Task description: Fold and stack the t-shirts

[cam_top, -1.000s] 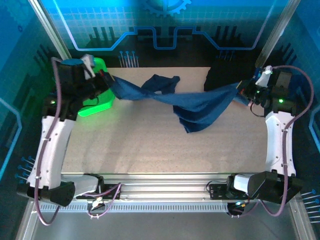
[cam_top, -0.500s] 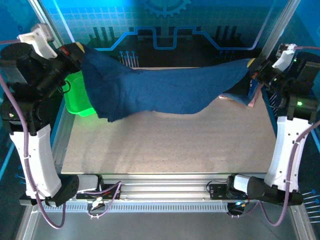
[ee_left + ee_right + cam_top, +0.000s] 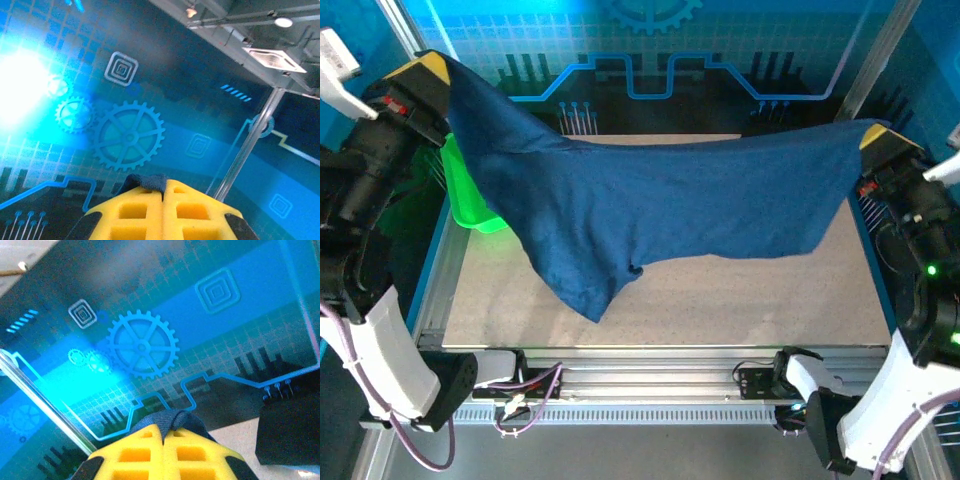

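Both arms have risen since the earlier frame, carrying the navy t-shirt (image 3: 650, 205) higher and spreading it wider above the beige counter (image 3: 750, 300). On one edge the left claw (image 3: 432, 68) is clamped tight, and the right claw (image 3: 878, 135) pinches the opposite edge. The cloth sags between them, its lowest corner hanging front-left. A green basket (image 3: 465, 200) sits far left. Blue gear-and-circuit panels (image 3: 650, 50) line the enclosure.

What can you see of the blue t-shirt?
The t-shirt is plain navy soft cloth, unfolded, held spread above the table. The left gripper and right gripper are each shut on an upper edge, one at either end. It sags between them; a pointed flap hangs lowest left of centre. Its left side hides part of the green basket.
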Available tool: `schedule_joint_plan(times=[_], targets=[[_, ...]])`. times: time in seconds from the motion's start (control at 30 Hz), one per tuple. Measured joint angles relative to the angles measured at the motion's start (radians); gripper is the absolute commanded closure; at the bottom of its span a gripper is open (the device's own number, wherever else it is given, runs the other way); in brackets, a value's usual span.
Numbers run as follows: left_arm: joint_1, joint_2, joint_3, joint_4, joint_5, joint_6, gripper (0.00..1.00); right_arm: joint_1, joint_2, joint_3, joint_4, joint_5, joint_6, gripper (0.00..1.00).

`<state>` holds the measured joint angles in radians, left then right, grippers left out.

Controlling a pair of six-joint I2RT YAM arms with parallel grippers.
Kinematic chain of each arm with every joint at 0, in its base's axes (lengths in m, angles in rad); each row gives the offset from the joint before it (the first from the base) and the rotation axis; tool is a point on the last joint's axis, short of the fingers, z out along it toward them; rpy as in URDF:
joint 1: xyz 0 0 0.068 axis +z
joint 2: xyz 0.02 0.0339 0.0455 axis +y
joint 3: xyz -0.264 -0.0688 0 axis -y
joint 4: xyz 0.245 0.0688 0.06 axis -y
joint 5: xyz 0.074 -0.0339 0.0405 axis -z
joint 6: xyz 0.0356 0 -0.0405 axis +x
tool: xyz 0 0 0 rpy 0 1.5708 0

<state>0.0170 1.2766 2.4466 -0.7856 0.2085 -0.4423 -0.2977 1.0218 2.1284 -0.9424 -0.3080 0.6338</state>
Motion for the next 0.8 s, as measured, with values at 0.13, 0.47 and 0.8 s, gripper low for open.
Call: schedule_joint_plan(times=[0.13,0.47,0.8], targets=[[0.000,-0.026,0.009,0.031,0.019,0.000,1.00,0.000,-0.004,0.103,-0.043,0.040,0.003,1.00],[0.000,0.050,0.003,0.105,0.043,0.008,1.00,0.002,0.048,-0.013,-0.066,0.042,-0.005,1.00],[-0.027,0.576,0.032,0.200,0.058,0.042,1.00,0.058,0.361,-0.326,0.143,0.102,-0.060,1.00]])
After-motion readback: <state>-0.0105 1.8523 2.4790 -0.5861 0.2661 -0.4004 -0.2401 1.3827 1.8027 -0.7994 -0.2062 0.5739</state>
